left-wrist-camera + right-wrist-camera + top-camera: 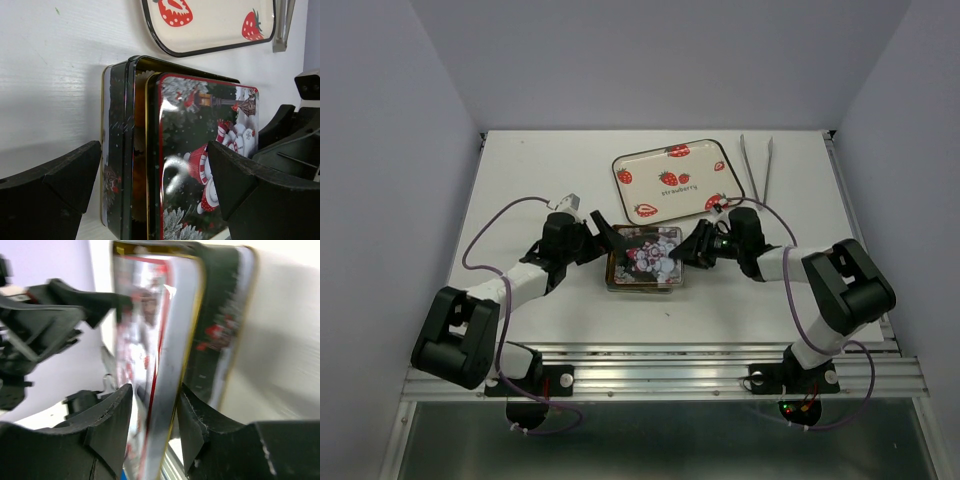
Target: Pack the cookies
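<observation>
A dark Christmas tin (645, 262) sits mid-table with its snowman lid (200, 125) resting slightly askew on the base (117, 140). The cookies are almost hidden inside; only an orange-brown patch (140, 185) shows through the gap under the lid. My left gripper (155, 160) is open at the tin's left side, its wide-spread fingers apart from the tin. My right gripper (155, 400) stands open astride the lid's right edge (165, 330), with a gap showing between one finger and the lid. From above, the left gripper (610, 240) and the right gripper (688, 250) flank the tin.
A cream tray (650, 165) printed with strawberries lies just behind the tin, also seen from the left wrist as the tray (215, 30). Metal tweezers (757, 165) lie to the tray's right. White walls enclose the table on three sides.
</observation>
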Action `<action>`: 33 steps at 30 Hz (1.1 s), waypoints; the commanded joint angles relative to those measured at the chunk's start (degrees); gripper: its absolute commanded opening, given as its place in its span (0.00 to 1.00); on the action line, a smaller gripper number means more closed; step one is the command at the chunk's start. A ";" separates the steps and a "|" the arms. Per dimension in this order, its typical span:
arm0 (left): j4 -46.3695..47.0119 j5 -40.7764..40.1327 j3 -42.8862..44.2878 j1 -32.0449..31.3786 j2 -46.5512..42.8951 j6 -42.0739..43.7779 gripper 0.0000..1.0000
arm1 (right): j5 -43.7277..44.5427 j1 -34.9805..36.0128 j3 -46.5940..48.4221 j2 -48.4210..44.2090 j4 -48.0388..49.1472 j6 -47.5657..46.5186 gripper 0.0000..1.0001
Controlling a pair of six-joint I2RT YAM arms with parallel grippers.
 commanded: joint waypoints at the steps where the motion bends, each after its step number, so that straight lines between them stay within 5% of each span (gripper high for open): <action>1: 3.51 1.44 -0.46 0.12 -0.24 0.06 0.99 | 3.84 0.72 1.85 0.86 -10.19 -5.27 0.47; 8: 3.33 1.97 -1.08 0.12 -0.07 0.85 0.99 | 7.45 0.72 3.69 -0.20 -15.82 -9.23 0.52; 33: 4.65 4.35 -1.25 0.03 1.16 -0.64 0.78 | 12.98 3.62 13.18 -1.34 -25.22 -8.88 0.47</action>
